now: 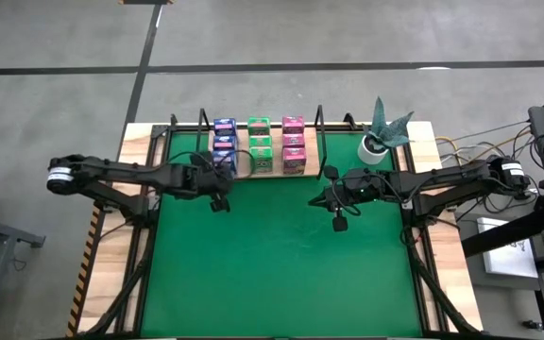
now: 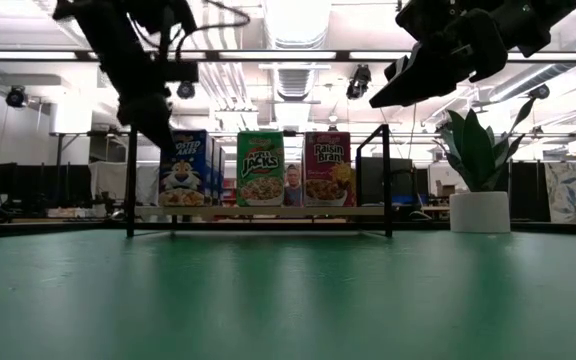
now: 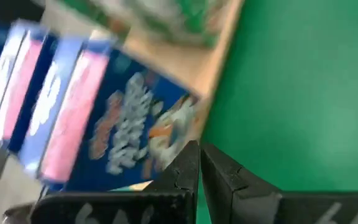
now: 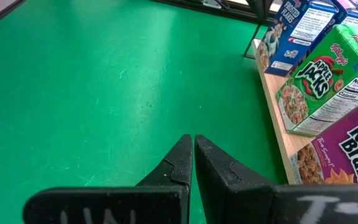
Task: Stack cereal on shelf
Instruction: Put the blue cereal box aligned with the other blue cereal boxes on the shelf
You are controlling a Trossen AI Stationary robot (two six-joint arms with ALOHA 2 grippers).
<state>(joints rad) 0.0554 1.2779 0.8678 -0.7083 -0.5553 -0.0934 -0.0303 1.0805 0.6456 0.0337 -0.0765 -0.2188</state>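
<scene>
Green mat (image 2: 288,300) bare in front; cereal boxes (image 1: 258,144) line the shelf (image 1: 305,161) at twelve o'clock.
Left gripper (image 1: 219,202) and right gripper (image 1: 339,223) hover, fingers together.

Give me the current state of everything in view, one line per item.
Blue cardboard cereal boxes: upright in a row on the shelf.
Green cardboard cereal boxes: upright, middle row.
Pink cardboard cereal boxes: upright, right row.
Light-wood shelf board with black rod uprights: loaded, flat on the mat.
Left gripper: shut, empty, beside the blue boxes.
Right gripper: shut, empty, above the green mat.
</scene>
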